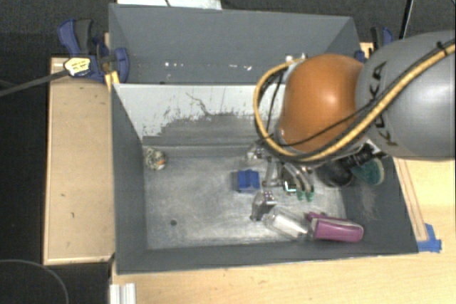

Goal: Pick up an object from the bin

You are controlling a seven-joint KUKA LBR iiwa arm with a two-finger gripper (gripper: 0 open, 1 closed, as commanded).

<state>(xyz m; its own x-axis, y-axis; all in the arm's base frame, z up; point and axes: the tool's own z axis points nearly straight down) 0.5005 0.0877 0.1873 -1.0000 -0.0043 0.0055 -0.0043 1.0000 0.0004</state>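
My gripper hangs low over the bin floor, right of centre, under the orange wrist cover. A small blue block lies just to its left, close beside it. Just below and to the right of the gripper lies a clear plastic piece, joined to or touching a purple, rounded object near the front wall. I see nothing held in the gripper.
A small shiny round thing sits alone in the bin's back left corner. A dark teal object lies at the right side, partly hidden by the arm. The arm and its cables cover the right back part of the bin.
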